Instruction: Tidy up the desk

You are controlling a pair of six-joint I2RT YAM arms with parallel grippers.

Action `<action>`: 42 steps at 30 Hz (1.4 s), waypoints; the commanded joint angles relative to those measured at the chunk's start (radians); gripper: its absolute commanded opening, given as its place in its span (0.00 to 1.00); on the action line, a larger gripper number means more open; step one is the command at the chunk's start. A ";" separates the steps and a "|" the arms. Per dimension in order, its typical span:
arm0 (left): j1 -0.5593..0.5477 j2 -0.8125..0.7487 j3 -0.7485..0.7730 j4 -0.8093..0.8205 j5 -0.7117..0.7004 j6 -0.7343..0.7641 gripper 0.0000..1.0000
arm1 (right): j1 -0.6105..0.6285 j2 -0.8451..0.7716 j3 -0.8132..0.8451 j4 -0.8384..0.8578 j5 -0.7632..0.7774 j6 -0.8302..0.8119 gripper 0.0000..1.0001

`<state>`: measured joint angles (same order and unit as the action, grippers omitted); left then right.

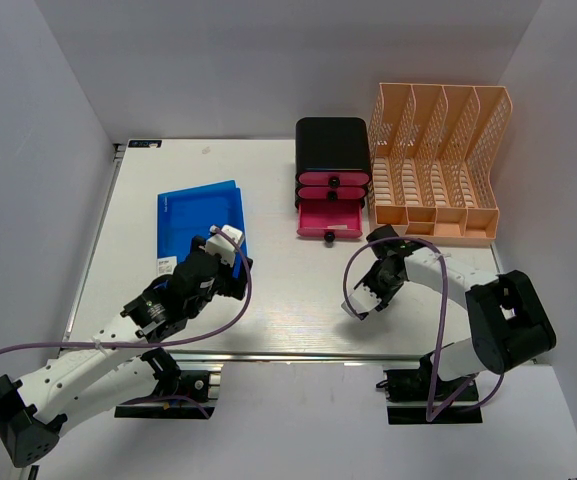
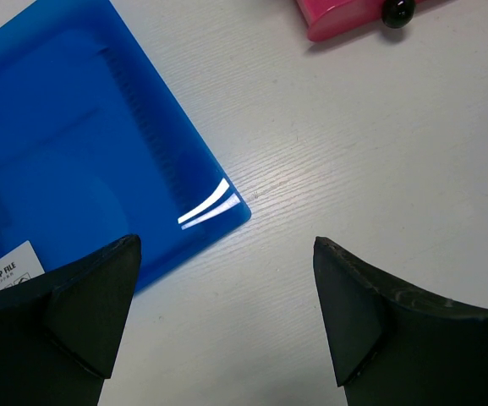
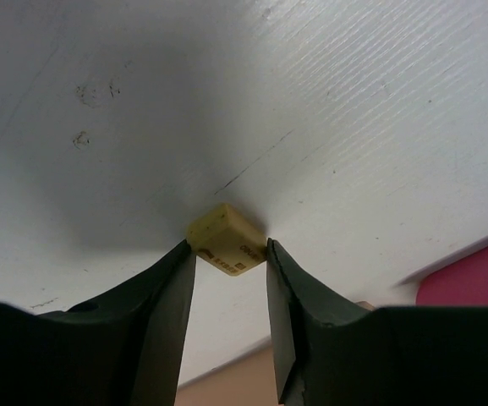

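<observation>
The desk [image 1: 288, 290] is a wide white tabletop with a metal rail [image 1: 268, 353] along its near edge. A small yellow eraser [image 3: 225, 238] lies on it. My right gripper [image 3: 231, 249] points down at the eraser, with one fingertip against each of its sides. In the top view this gripper [image 1: 360, 308] is at the front right, and the eraser is hidden beneath it. My left gripper [image 2: 227, 245] hangs wide open and holds nothing. It hovers over the near right corner of a blue clip folder [image 2: 66, 144], seen in the top view [image 1: 200, 225] at the left.
A black drawer unit [image 1: 333, 160] stands at the back centre, its lowest pink drawer [image 1: 330, 220] pulled out. A peach lattice file rack [image 1: 438, 165] stands at the back right. White walls close in the desk on three sides.
</observation>
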<state>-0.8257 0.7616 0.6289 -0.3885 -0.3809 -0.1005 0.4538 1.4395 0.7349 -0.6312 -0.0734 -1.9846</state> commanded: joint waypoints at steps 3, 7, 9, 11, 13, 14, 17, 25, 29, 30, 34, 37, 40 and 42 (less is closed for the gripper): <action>0.007 -0.004 -0.003 0.007 -0.004 0.008 0.92 | 0.008 0.027 -0.046 -0.082 -0.040 -0.046 0.36; 0.007 -0.002 -0.003 0.007 -0.004 0.008 0.92 | 0.008 0.047 -0.012 -0.104 -0.091 0.047 0.09; 0.007 -0.004 -0.003 0.007 -0.004 0.008 0.92 | 0.006 0.047 0.001 -0.098 -0.107 0.110 0.06; 0.007 -0.002 -0.003 0.004 -0.003 0.008 0.92 | 0.003 0.036 0.029 -0.093 -0.137 0.159 0.05; 0.007 -0.005 -0.003 0.004 -0.004 0.008 0.92 | 0.005 0.029 0.066 -0.088 -0.192 0.275 0.04; 0.007 -0.005 -0.003 0.005 -0.003 0.007 0.92 | 0.002 0.022 0.089 -0.088 -0.209 0.312 0.04; 0.007 -0.005 -0.003 0.005 -0.004 0.008 0.92 | 0.002 0.012 0.187 -0.052 -0.253 0.467 0.04; 0.007 0.002 -0.003 0.004 -0.001 0.008 0.92 | 0.005 0.058 0.372 0.074 -0.229 0.748 0.02; 0.007 0.008 -0.001 0.005 0.000 0.008 0.92 | 0.013 0.131 0.423 0.201 -0.126 0.867 0.02; 0.007 0.010 -0.003 0.005 0.000 0.007 0.92 | 0.019 0.154 0.440 0.221 -0.108 0.892 0.03; 0.007 0.015 -0.003 0.005 -0.003 0.007 0.92 | 0.020 0.272 0.537 0.294 -0.039 0.987 0.05; 0.007 0.013 -0.005 0.005 -0.006 0.007 0.92 | 0.023 0.331 0.581 0.365 0.024 1.026 0.10; 0.007 0.016 -0.003 0.004 -0.006 0.007 0.92 | 0.023 0.371 0.600 0.406 0.069 1.044 0.41; 0.007 0.018 -0.003 0.004 -0.007 0.007 0.92 | 0.016 0.380 0.612 0.397 0.093 1.053 0.56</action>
<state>-0.8257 0.7803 0.6289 -0.3885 -0.3809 -0.1005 0.4732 1.8164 1.2968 -0.2951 -0.0380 -0.9802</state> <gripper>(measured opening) 0.920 0.526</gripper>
